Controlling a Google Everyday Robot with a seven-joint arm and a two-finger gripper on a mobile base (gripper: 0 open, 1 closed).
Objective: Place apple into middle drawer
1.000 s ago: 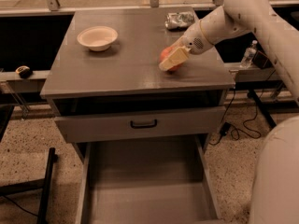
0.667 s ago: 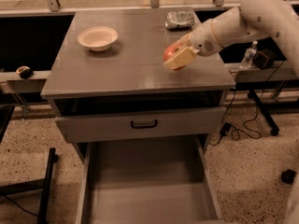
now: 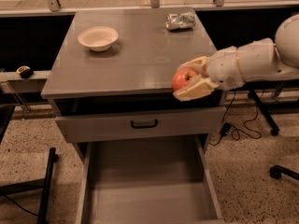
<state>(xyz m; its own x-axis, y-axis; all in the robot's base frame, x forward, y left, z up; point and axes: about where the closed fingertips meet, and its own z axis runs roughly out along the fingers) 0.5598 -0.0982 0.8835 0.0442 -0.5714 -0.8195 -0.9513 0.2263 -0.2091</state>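
Note:
The red-orange apple point(image 3: 183, 78) is held between the two cream fingers of my gripper point(image 3: 188, 78), which is shut on it. The gripper reaches in from the right and holds the apple in the air at the front right edge of the grey cabinet top point(image 3: 135, 59). The middle drawer point(image 3: 147, 192) is pulled out wide open below, a deep grey box with a bare flat floor. The apple hangs above and a little behind the drawer's right side.
A white bowl point(image 3: 98, 37) sits at the back left of the top, and a shiny silver bag point(image 3: 181, 20) at the back right. A shallower drawer with a black handle point(image 3: 144, 124) sticks out slightly above the open one. Chair legs stand at the right.
My gripper has carried the apple from over the right part of the top forward to its front edge, closer to the open drawer.

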